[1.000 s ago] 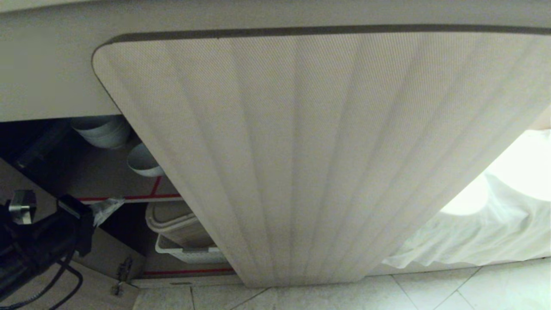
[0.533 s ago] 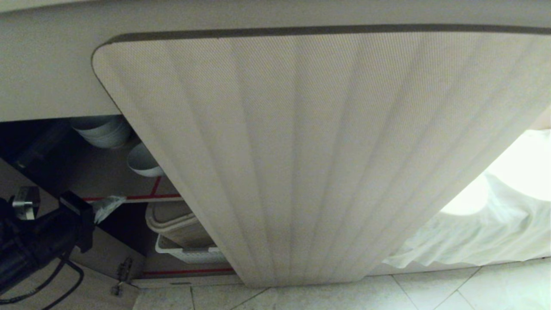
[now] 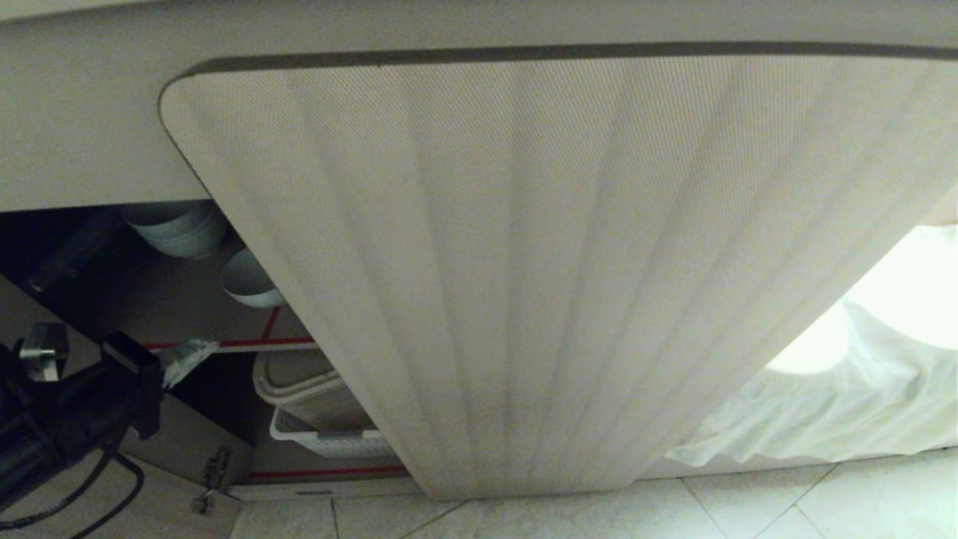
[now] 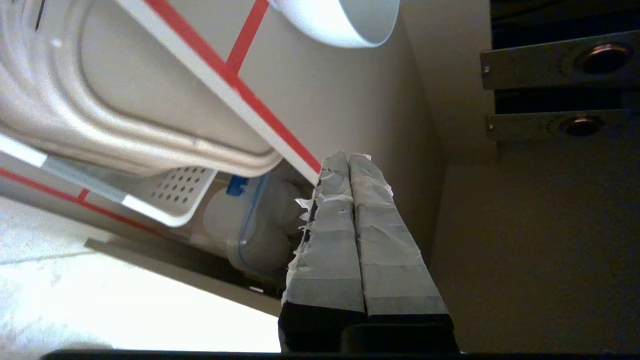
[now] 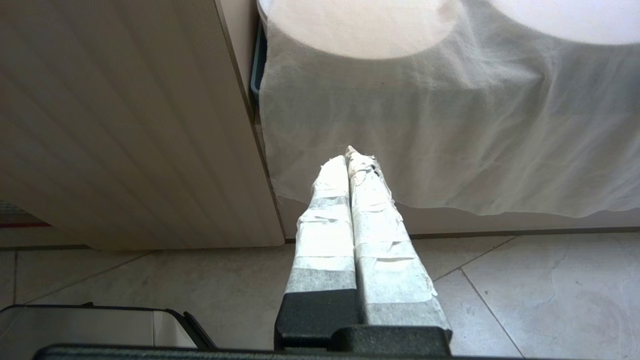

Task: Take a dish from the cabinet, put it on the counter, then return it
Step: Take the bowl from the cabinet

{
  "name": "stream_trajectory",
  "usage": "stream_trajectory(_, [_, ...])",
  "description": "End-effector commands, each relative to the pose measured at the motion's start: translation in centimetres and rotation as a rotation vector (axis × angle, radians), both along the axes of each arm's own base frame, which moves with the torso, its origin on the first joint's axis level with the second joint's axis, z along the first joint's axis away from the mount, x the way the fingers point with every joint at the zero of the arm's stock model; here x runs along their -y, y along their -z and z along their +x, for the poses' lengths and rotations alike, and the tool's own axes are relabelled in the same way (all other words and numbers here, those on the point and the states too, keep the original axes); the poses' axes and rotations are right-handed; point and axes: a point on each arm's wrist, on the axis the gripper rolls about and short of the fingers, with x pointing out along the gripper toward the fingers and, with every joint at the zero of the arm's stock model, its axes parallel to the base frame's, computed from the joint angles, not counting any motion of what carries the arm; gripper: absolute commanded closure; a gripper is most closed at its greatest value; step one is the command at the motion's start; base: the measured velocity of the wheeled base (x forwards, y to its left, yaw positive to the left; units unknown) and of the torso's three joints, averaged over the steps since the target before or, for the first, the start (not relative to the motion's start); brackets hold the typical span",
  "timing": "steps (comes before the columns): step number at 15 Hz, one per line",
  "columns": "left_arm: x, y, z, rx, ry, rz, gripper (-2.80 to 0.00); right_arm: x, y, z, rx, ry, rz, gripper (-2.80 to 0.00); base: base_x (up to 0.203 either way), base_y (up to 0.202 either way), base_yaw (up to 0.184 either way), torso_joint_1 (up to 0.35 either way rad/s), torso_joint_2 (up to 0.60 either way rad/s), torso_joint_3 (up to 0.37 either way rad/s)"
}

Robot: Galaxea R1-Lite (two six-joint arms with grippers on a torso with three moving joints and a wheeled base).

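The dish (image 3: 251,281), a small plain white bowl, stands on the upper shelf of the open cabinet (image 3: 524,262); in the left wrist view its rim (image 4: 345,25) shows beyond the red-taped shelf edge (image 4: 240,85). My left gripper (image 3: 188,355) is shut and empty, its taped tips (image 4: 348,156) just in front of that shelf edge, below and short of the dish. My right gripper (image 5: 350,154) hangs shut and empty over the floor, outside the head view. The counter (image 3: 90,112) shows only as its beige front above the cabinet.
A stack of bluish-white bowls (image 3: 176,228) sits behind the dish. Below the shelf are a beige lidded bin (image 3: 307,389), a white perforated basket (image 3: 329,443) and a clear container (image 4: 250,230). The ribbed door stands right of the opening. A white cloth (image 3: 846,389) hangs at far right.
My left gripper has edged slightly towards the shelf edge and stays shut. The dish and the right arm have not moved.
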Motion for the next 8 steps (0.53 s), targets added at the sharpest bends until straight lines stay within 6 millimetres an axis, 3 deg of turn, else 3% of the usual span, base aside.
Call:
stream_trajectory(1, [0.1,-0.6,-0.4,0.013,0.002,-0.001,0.00,0.0,0.0,0.0,0.000,-0.001,0.000,0.00,0.000,0.000,0.000,0.000,0.00,0.000])
stream_trajectory(8, [0.2,-2.0,-0.4,-0.003,0.001,-0.004,0.00,0.0,0.0,0.0,0.000,-0.001,0.000,0.00,0.000,0.000,0.000,0.000,0.00,0.000])
